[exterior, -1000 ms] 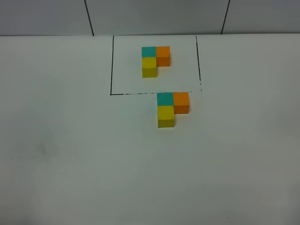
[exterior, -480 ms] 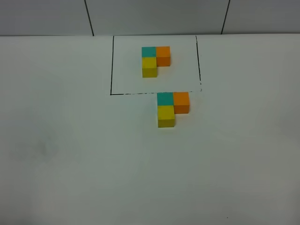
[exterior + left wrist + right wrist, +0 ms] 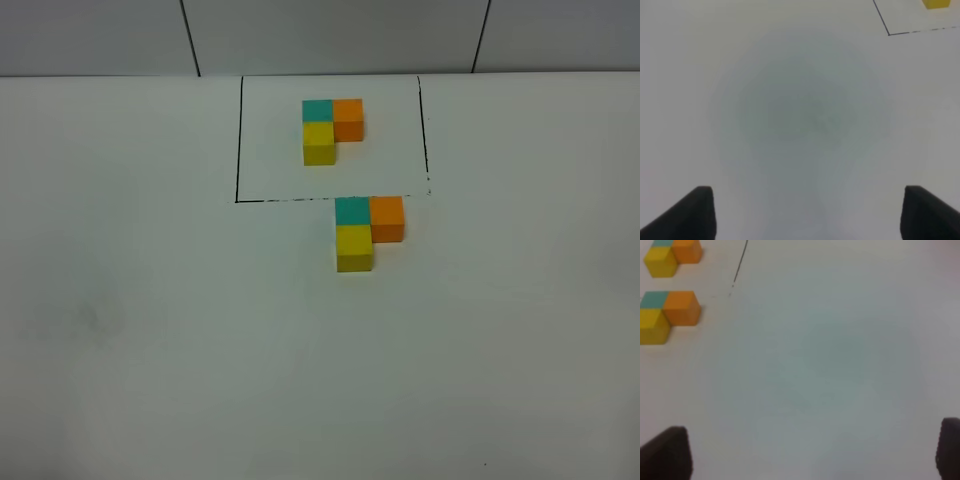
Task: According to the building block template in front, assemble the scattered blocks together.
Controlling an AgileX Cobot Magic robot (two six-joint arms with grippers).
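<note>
my left hand (image 3: 805,212) hanging wide over bare desk (image 3: 150,350), right hand (image 3: 810,455) gaping wide too, both holding nothing, scattered blocks (image 3: 362,230) sitting joined in an L just at 5 o'clock of the framed building block template (image 3: 332,128)

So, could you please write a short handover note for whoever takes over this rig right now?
Left hand: open, empty, over bare table.
Right hand: open, empty, off to the side of the blocks.
Template: teal, orange and yellow cubes in an L inside the black frame.
Loose blocks: teal block, orange block and yellow block sit joined in the same L just in front of the frame.
Done: the assembly appears to match the template.
Left: apparently nothing beyond checking the fit; neither arm shows in the high view.
</note>
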